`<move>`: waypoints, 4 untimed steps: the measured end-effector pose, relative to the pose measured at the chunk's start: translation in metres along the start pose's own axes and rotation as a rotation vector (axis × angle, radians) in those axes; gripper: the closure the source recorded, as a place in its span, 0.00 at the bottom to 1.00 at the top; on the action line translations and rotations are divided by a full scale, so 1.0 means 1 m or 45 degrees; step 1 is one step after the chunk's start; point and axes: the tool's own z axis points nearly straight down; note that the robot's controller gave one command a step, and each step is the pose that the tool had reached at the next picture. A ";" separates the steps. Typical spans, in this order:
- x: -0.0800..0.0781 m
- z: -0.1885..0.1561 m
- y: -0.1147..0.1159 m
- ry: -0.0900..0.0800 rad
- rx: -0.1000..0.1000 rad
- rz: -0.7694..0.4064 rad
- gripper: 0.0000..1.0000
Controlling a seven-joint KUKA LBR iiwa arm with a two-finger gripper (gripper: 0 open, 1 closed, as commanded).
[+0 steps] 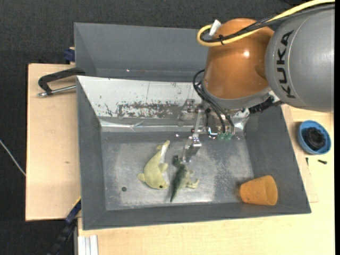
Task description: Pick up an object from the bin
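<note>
In the camera view, the arm reaches in from the upper right of the frame and hangs its claw low inside the bin, a little right of centre. Whether the claw is spread or pressed together I cannot tell, and nothing can be made out between its tips. Just below it and slightly left lies a green lizard, a thin dark toy stretched down towards the bin's lower wall, with its upper end nearest the claw. A yellow seal lies just beside it on the left, and a pale bit sits against its right side. An orange cone lies well apart in the lower right corner. The step in hand looks like the approach, with the claw poised over the lizard's upper end and no grasp made yet. The next move probably calls for a short descent onto the slim body, lined up across it, while keeping off the seal close by.
</note>
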 end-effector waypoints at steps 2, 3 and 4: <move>0.018 0.152 0.051 -0.015 0.002 -0.645 0.00; 0.018 0.151 0.051 -0.017 0.000 -0.642 1.00; 0.035 0.151 0.047 -0.016 0.003 -0.984 1.00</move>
